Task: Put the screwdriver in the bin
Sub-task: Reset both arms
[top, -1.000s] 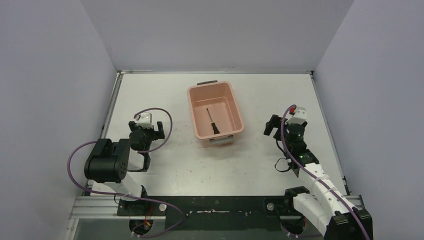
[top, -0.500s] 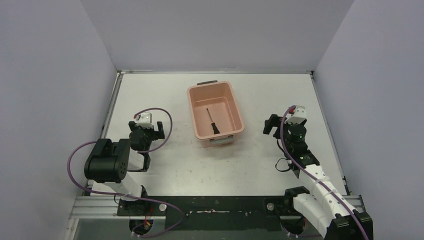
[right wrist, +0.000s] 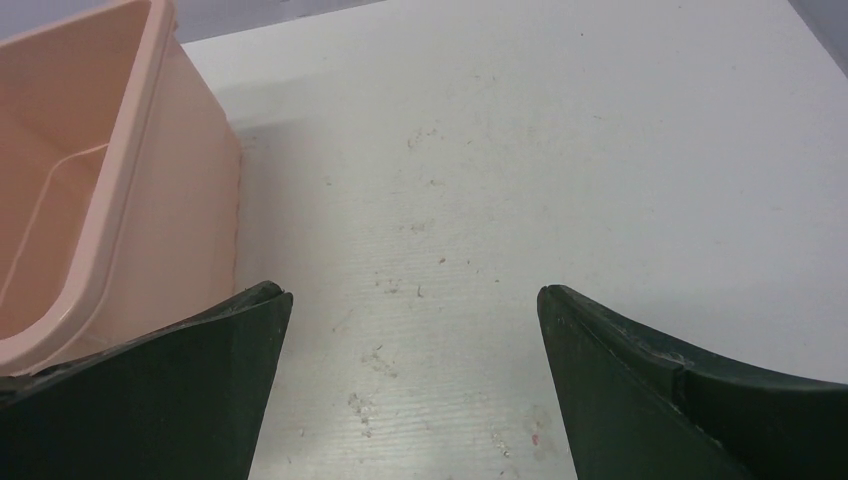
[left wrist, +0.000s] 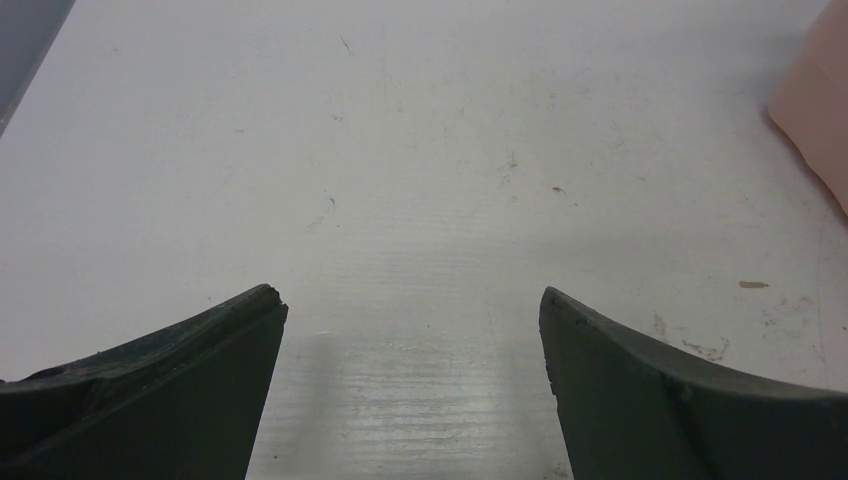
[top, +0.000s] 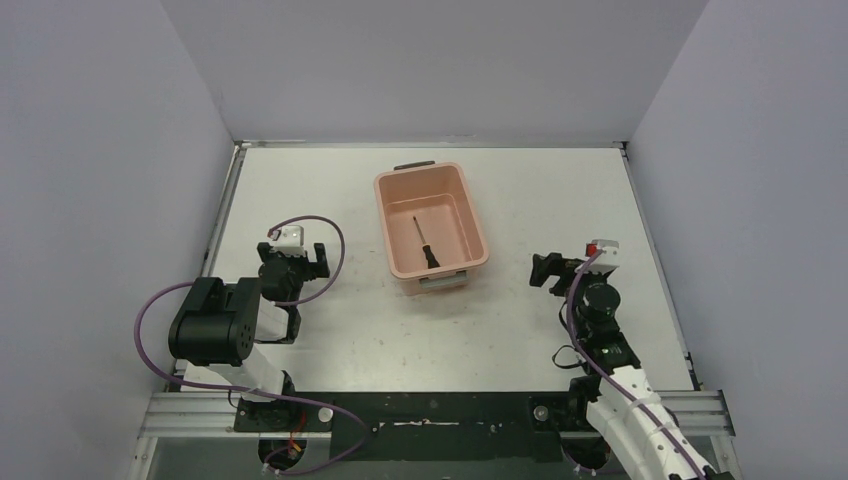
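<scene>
The salmon-pink bin point(top: 478, 222) stands in the middle of the table, its dark handle at the far end and its pale handle at the near end. The small screwdriver point(top: 425, 244) lies flat inside it, black handle toward me. My left gripper point(top: 300, 258) is open and empty, low over the table to the bin's left point(left wrist: 412, 300). My right gripper point(top: 548, 270) is open and empty to the bin's right point(right wrist: 412, 295). A wall of the bin shows at the left of the right wrist view point(right wrist: 175, 210), and a corner of the bin at the right edge of the left wrist view point(left wrist: 820, 100).
Pale walls close in the table on the left, back and right. Purple cables point(top: 335, 250) loop beside the left arm, and another cable point(top: 570, 300) runs along the right arm. A metal rail point(top: 440, 410) runs along the near edge.
My right arm has drawn back toward me and lowered; its gripper has moved nearer the table's front. The left arm, bin and screwdriver have not moved.
</scene>
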Controlling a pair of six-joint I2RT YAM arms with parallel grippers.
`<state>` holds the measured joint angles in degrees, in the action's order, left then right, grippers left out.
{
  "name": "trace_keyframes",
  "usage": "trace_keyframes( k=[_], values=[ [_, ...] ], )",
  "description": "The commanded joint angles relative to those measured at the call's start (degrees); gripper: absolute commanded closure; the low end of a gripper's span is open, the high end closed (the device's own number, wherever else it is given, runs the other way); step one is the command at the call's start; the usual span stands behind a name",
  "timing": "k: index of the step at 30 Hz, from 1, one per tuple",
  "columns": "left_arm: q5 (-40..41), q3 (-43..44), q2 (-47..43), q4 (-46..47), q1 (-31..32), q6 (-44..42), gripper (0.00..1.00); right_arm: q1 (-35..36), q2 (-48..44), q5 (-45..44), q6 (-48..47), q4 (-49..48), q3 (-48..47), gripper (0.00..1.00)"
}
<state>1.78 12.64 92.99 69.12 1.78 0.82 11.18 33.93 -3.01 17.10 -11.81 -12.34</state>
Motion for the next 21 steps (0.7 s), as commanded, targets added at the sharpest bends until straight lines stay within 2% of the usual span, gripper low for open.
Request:
trace_keyframes(
  k=[1,8,17,21],
  values=[
    [0.7,1.3,-0.7,1.5,0.2,0.0,0.03,-0.4,-3.3,4.3,-0.9,-9.7,3.5,0.0],
    [0.6,1.4,-0.7,1.5,0.2,0.0,0.03,-0.3,-3.3,6.9,0.4,-9.9,4.7,0.0],
    [0.6,1.3,-0.7,1.5,0.2,0.1,0.03,-0.4,-3.5,17.5,0.7,-3.6,-1.1,0.0],
    [0.6,1.3,-0.7,1.5,0.2,0.0,0.03,-0.4,-3.4,17.6,0.2,-2.2,-2.3,0.0]
  ],
)
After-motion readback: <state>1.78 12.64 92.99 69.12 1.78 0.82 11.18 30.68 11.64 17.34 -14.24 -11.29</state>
